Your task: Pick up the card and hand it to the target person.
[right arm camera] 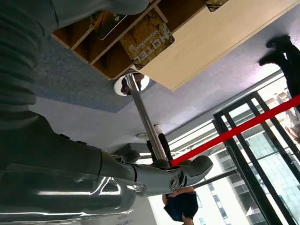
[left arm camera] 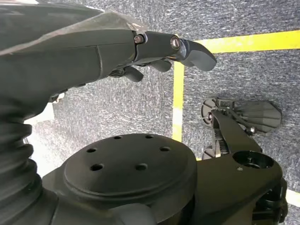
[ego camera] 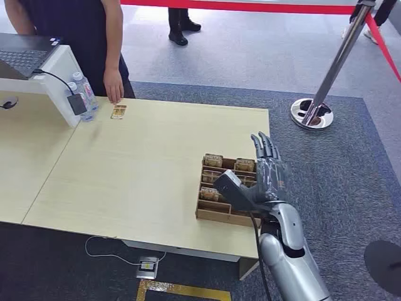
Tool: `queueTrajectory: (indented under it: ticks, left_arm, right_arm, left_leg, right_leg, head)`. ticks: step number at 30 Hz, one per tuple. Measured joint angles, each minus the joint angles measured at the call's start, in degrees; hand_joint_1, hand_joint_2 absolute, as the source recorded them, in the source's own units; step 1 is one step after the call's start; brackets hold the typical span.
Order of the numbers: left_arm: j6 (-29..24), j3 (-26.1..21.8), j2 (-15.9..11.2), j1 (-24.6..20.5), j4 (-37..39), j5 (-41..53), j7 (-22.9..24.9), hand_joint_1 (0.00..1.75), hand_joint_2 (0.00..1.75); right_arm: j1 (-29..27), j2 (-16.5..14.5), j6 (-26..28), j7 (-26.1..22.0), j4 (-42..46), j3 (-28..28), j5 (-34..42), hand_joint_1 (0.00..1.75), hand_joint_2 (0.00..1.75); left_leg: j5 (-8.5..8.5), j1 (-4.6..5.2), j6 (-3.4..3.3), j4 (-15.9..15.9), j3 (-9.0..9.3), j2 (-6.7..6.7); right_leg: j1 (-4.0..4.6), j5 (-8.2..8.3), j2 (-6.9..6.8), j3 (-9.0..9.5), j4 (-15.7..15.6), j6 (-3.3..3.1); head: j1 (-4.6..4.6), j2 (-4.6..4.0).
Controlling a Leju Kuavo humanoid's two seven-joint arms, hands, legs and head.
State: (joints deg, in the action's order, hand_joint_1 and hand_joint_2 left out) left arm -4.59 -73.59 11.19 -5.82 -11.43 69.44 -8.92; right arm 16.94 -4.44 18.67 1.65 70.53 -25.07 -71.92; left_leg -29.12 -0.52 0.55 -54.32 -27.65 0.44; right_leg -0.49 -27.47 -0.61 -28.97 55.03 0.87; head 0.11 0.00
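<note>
A pale wooden table [ego camera: 141, 169] is seen from the head view, and near its right front corner a brown compartmented tray [ego camera: 222, 213] is set, with several gold-brown cards [ego camera: 213, 160] stood in its slots. The right hand [ego camera: 265, 179] is raised just beside the tray's right end, overlapping it in the picture; its fingers [ego camera: 264, 145] are stretched out and slightly apart, the thumb [ego camera: 232, 188] is stuck out toward the tray, and nothing is held in it. In the right wrist view the same tray [right arm camera: 106, 56] is shown with a printed card [right arm camera: 146, 40] lying in one compartment, clear of the thumb [right arm camera: 192, 168]. At the far edge of the table a single card [ego camera: 118, 112] is laid flat, just in front of a person's hand [ego camera: 113, 84]; whether the two are touching cannot be told. Water bottles [ego camera: 85, 94] are stood near a white box [ego camera: 59, 81] on the far left, where a laptop [ego camera: 24, 53] is placed. A chrome post [ego camera: 338, 63] with a red belt [ego camera: 236, 6] is stood on the grey carpet beyond the table. The left hand [left arm camera: 106, 51] is seen in the left wrist view hung above the carpet and a yellow floor line [left arm camera: 178, 98], with its thumb extended, its fingers stretched out and nothing grasped.
</note>
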Motion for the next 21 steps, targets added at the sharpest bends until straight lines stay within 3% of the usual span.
queueTrajectory:
  ticks: [21]
  left_arm:
    - [0.00,0.00,0.00,0.00,0.00,0.00,0.00,0.00,1.75]
  right_arm:
    - [0.00,0.00,-0.18,0.34,0.00,-0.02,-0.45,0.55,1.75]
  left_leg:
    - [0.00,0.00,0.00,0.00,0.00,0.00]
  right_leg:
    - [0.00,0.00,0.00,0.00,0.00,0.00]
  head:
    - [-0.02,0.00]
